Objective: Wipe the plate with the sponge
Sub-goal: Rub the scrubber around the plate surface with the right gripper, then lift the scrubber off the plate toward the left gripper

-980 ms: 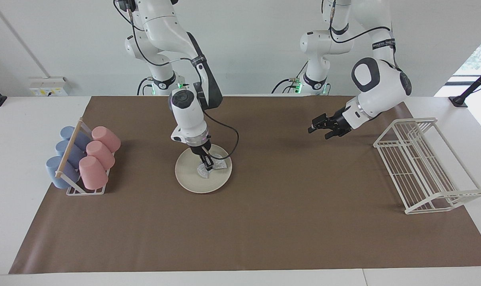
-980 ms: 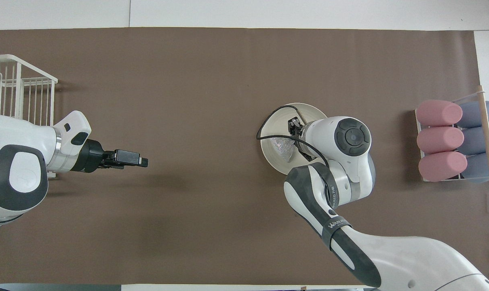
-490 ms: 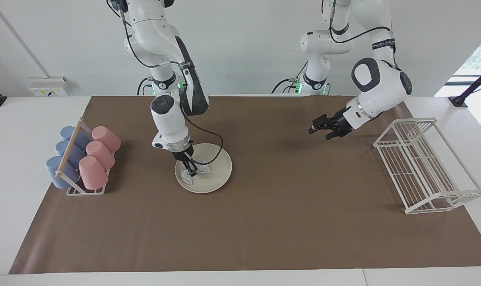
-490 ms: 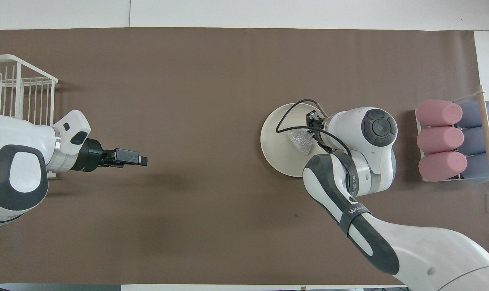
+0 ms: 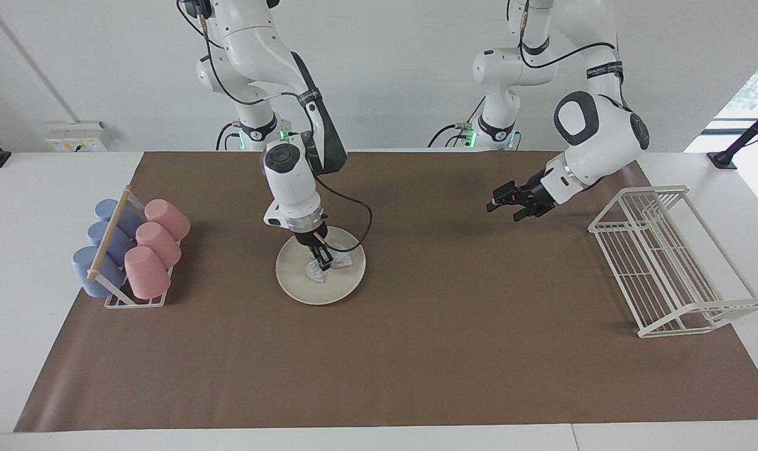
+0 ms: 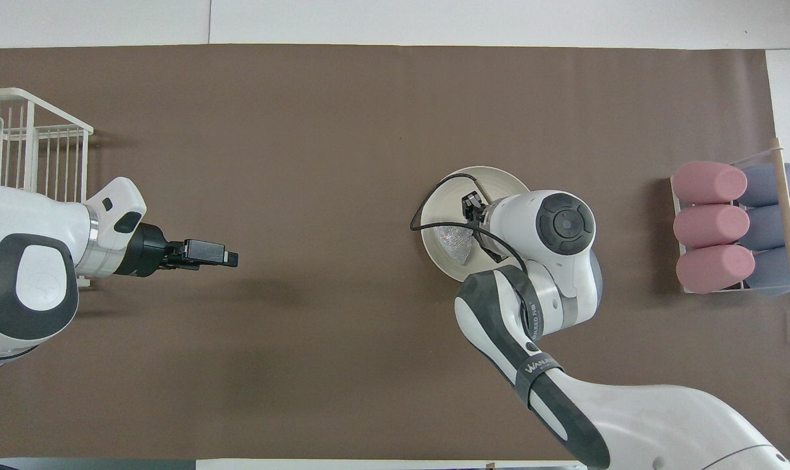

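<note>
Cup rack (image 5: 130,254) with pink and blue cups sits at the right arm's end of the brown mat (image 5: 416,363). Plate (image 5: 297,285) lies on the mat; right gripper (image 5: 324,262) presses down on it, jaws pinching the sponge (image 5: 316,271). Left gripper (image 5: 501,204) waits over bare mat, jaws spread. White wire rack (image 5: 667,263) stands at the left arm's end.
</note>
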{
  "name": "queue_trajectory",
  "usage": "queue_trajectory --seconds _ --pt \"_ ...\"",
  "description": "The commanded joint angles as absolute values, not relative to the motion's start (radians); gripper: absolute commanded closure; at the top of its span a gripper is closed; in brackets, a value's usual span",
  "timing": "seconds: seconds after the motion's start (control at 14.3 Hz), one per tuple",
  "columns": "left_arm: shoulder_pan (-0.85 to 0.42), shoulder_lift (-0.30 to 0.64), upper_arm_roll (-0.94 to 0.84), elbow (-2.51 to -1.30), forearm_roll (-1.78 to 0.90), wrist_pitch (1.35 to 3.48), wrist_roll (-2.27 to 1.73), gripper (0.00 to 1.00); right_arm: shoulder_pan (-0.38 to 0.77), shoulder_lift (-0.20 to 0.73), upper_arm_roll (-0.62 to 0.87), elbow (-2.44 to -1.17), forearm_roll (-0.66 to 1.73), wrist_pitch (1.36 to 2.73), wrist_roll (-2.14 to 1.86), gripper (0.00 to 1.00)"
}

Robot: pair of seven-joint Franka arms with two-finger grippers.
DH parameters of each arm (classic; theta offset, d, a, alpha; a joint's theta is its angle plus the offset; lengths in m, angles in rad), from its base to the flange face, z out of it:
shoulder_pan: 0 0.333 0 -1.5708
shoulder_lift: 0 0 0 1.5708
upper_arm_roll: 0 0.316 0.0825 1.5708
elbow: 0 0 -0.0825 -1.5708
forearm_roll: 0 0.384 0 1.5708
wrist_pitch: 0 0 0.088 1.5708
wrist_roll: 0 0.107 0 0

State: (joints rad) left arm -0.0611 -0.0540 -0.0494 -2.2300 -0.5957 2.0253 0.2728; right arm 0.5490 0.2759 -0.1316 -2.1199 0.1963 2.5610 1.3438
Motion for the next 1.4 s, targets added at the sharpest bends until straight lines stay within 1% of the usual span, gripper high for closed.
queue_trajectory --seconds 0.0,0.28,0.42,0.63,0.77,0.84,0.98,1.12,1.33 --pt "-0.069 -0.052 -0.046 -2.230 -0.574 2.045 0.255 0.00 0.557 0.284 -0.127 -2.140 0.212 2.585 1.370 1.00" --pt "-0.072 -0.051 -0.046 -2.230 -0.574 2.046 0.250 0.00 0.554 0.284 -0.127 -2.129 0.213 2.582 1.373 1.00" --pt "-0.078 -0.051 -0.046 -2.230 -0.574 2.051 0.226 0.00 0.552 0.276 -0.127 -2.073 0.221 2.554 1.425 1.00" --pt "-0.074 -0.051 -0.048 -2.229 -0.575 2.060 0.218 0.00 0.555 0.279 -0.127 -1.916 0.239 2.386 1.537 1.00" --pt "-0.063 -0.048 -0.046 -2.221 -0.621 2.033 0.221 0.00 0.558 0.276 -0.124 -1.843 0.239 2.304 1.612 1.00" --pt "-0.046 -0.048 -0.046 -2.218 -0.705 2.004 0.232 0.00 0.560 0.275 -0.123 -1.813 0.239 2.275 1.644 1.00" --pt "-0.037 -0.051 -0.044 -2.212 -0.871 1.945 0.258 0.00 0.560 0.268 -0.107 -1.735 0.239 2.157 1.684 1.00" --pt "-0.038 -0.057 -0.045 -2.214 -0.977 1.881 0.305 0.00 0.599 0.267 -0.104 -1.665 0.230 2.059 1.735 1.00" --pt "-0.040 -0.064 -0.046 -2.214 -1.126 1.796 0.341 0.00 0.638 0.233 -0.107 -1.599 0.219 1.930 1.821 1.00"
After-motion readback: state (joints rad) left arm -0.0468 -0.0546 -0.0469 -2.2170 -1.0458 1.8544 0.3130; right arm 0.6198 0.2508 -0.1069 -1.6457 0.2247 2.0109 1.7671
